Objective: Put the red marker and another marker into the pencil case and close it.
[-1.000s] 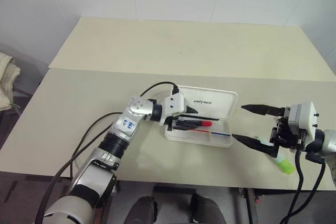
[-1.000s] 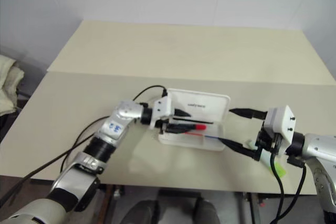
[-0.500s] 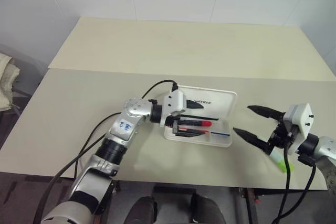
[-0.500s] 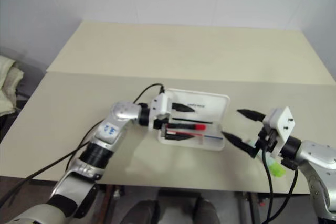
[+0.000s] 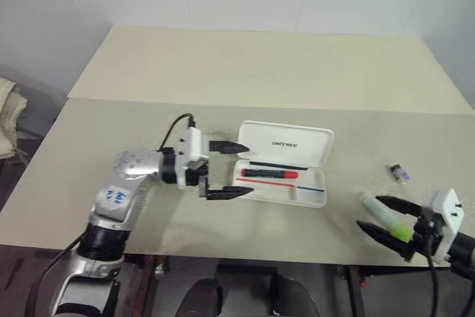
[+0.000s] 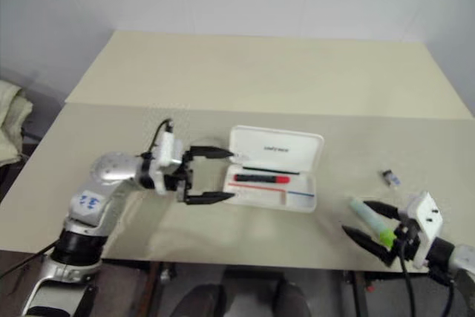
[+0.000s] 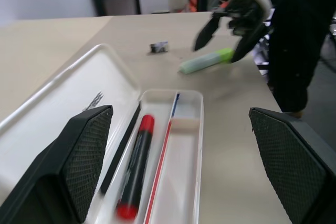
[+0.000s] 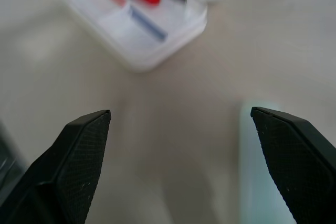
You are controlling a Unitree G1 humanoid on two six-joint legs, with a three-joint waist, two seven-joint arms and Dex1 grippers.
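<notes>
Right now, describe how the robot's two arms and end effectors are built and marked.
Left arm: silver-grey segments, black joint rings, blue markings, a black cable. White wrist blocks carry both end effectors, left and right, each with two black, pointed fingers with textured pads. Black cables trail the right.

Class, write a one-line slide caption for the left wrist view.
Open left pincer faces the open pencil case holding the red marker; pale green-capped marker lies beyond.

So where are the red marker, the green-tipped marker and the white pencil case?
red marker (image 5: 269, 174): left eye view, middle of its barrel.
green-tipped marker (image 7: 205, 60): left wrist view, its pale body.
pencil case (image 5: 286, 134): left eye view, open lid.
</notes>
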